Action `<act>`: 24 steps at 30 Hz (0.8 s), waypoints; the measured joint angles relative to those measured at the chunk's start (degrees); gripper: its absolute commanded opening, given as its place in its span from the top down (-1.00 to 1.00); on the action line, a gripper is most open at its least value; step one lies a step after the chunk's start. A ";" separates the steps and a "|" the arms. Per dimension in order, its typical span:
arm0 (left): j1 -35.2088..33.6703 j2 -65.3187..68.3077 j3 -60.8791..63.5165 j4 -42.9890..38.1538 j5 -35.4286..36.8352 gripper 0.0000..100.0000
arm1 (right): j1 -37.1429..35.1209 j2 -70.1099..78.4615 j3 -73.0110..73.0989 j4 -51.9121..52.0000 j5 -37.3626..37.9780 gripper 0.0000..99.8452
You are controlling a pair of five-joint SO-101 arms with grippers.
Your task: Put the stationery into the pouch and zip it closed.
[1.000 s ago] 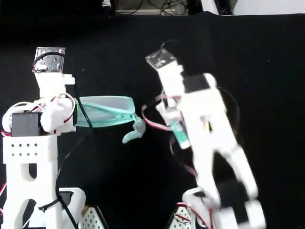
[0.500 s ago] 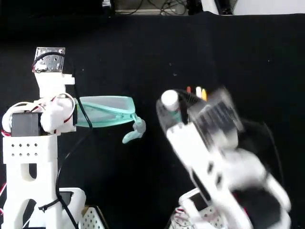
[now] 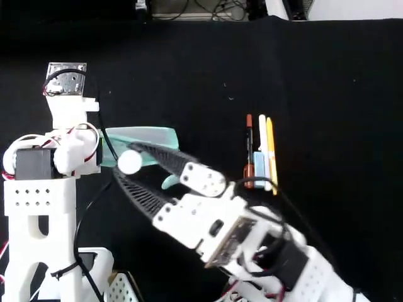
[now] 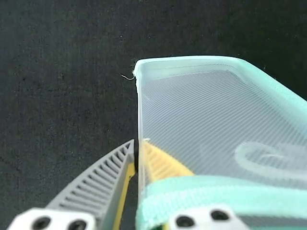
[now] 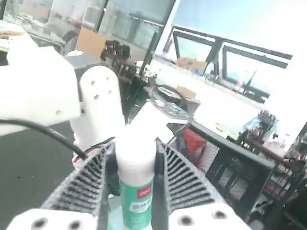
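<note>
The black desk [image 3: 327, 75] has its far edge running straight across the top of the high view. Open dark cloth lies between that edge and the things in the middle, and more of it lies on the right side beyond the pens [image 3: 261, 154]. The near left corner is crowded: the left arm [image 3: 60, 157] stands there, and the right arm [image 3: 252, 242] lies slantwise across the near middle.

The left end effector [image 4: 137, 153] is closed narrow on one short end of the pouch [image 3: 148, 137]. One ribbed finger [image 4: 96, 184] is outside the wall, and the other shows yellowish through the clear plastic. The pouch is see-through with a teal rim. Its long axis runs from the left arm toward the middle of the desk.

The right end effector [image 3: 124, 160] grips the glue stick [image 3: 130, 163] between its two ribbed fingers [image 5: 88, 184], which press on either side of the tube. The stick stands upright across the fingers, and its white cap points up. From above, the cap sits at the pouch's near long edge, just beside the left arm. It may be touching the plastic, but I cannot tell.

The pens lie side by side, touching one another, well apart from the pouch on its right. Their long axes point from the near side toward the far edge.
</note>
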 measured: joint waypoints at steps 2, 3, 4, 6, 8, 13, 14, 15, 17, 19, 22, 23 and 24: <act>0.00 0.00 0.00 0.00 0.00 0.94 | -0.35 0.00 2.81 -3.16 0.35 0.98; 0.00 0.00 0.00 0.00 0.00 0.94 | -0.44 0.00 4.13 -4.48 0.53 0.98; 0.00 0.00 0.00 0.00 0.00 0.94 | -0.44 0.00 5.36 -5.71 0.62 0.98; 0.00 0.00 0.00 0.00 0.00 0.94 | -0.35 0.00 8.00 -8.00 0.62 0.98; 0.00 0.00 0.00 0.00 0.00 0.94 | -0.35 0.00 10.64 -10.11 0.62 0.98; 0.00 0.00 0.00 0.00 0.00 0.94 | 0.44 -0.44 16.70 -14.59 0.62 0.98; 0.00 0.00 0.00 0.00 0.00 0.94 | 1.23 -0.53 17.93 -15.74 0.79 0.98; 0.00 0.00 0.00 0.00 0.00 0.94 | 2.29 -0.26 18.99 -16.62 0.79 0.98; 0.00 0.00 0.00 0.00 0.00 0.94 | 4.13 0.09 20.57 -17.05 0.79 0.98; 0.00 0.00 0.00 0.00 0.00 0.94 | 4.40 0.35 20.84 -17.14 0.79 0.94; 0.00 0.00 0.00 0.00 0.00 0.94 | 4.84 3.87 20.57 -16.00 -0.70 0.79; 0.00 0.00 0.00 0.00 0.00 0.94 | 4.84 5.71 19.52 -14.77 -2.20 0.73; 0.00 0.00 0.00 0.00 0.00 0.94 | 4.84 7.56 18.02 -13.36 -3.96 0.68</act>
